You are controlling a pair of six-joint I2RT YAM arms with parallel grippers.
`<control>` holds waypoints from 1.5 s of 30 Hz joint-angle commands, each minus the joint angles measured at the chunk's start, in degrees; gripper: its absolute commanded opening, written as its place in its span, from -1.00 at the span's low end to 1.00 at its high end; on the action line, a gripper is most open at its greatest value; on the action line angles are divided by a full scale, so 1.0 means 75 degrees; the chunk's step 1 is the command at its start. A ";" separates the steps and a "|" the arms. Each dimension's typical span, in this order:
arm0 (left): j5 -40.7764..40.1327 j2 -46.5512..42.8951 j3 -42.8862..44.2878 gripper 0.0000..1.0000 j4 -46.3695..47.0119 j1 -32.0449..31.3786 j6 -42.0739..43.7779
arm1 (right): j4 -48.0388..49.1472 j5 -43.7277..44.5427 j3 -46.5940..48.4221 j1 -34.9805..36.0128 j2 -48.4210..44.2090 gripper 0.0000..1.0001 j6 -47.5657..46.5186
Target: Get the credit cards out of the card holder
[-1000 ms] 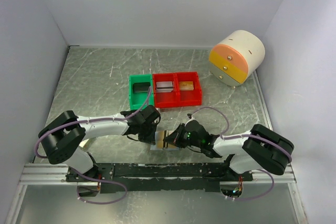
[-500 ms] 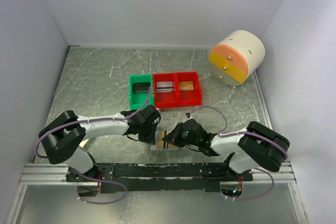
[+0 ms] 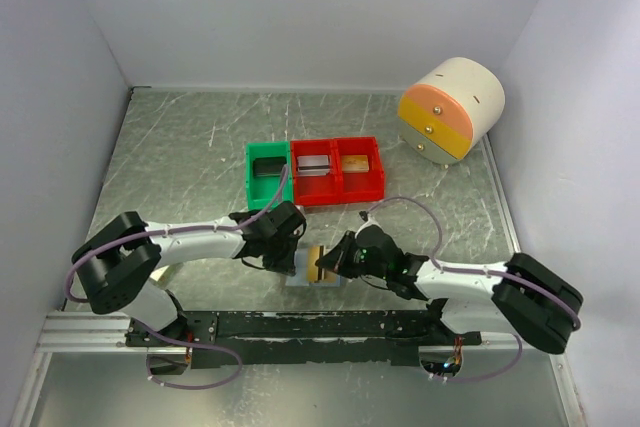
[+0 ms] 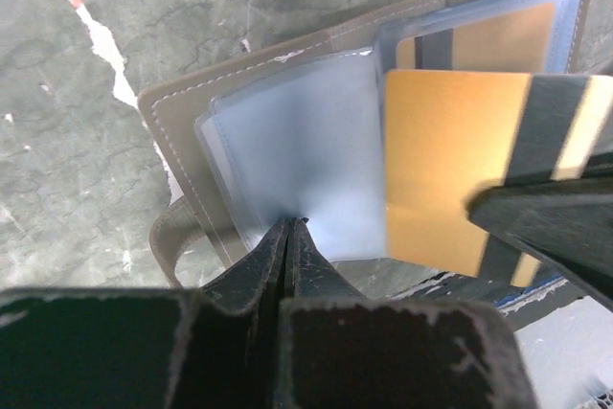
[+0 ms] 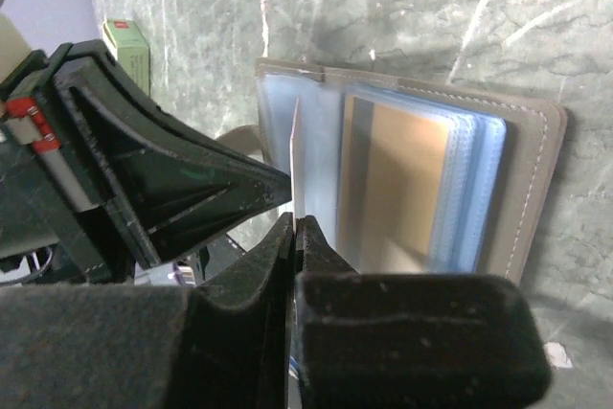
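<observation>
The grey card holder (image 4: 182, 112) lies open on the table near the front edge, its pale blue pockets facing up; it also shows in the top view (image 3: 300, 277). My left gripper (image 4: 292, 222) is shut on the edge of a blue pocket (image 4: 297, 160). My right gripper (image 5: 295, 222) is shut on an orange credit card (image 4: 445, 170), which shows edge-on in the right wrist view (image 5: 295, 150) and is held up, out of the pocket. Another orange card (image 5: 397, 184) sits inside a pocket on the other panel. The two grippers are close together over the holder.
A green bin (image 3: 268, 173) and a red two-part bin (image 3: 340, 169) stand behind the holder, each with something inside. A cream drum with an orange and yellow face (image 3: 452, 107) sits at the back right. A small box (image 5: 129, 50) lies beyond the left gripper.
My right gripper has drawn the orange card up and to the right, away from the left panel. The right arm's elbow has swung right. The left gripper has stayed put.
</observation>
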 commanded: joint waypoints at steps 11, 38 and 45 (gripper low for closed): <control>-0.1617 -0.1576 0.0326 0.06 -0.0968 -0.0032 -0.0163 | -0.1883 -0.0441 0.0687 0.0033 -0.1839 -1.00 -0.2356; -0.3194 -0.3717 0.1008 1.00 -0.2464 0.4376 0.2778 | -0.3861 -0.0495 0.4604 -0.2651 -0.0410 -1.00 -0.5684; -0.3068 -0.3740 0.0784 1.00 -0.2177 0.4400 0.2818 | -0.3235 -0.0717 0.5408 -0.3907 0.0704 -1.00 -0.8231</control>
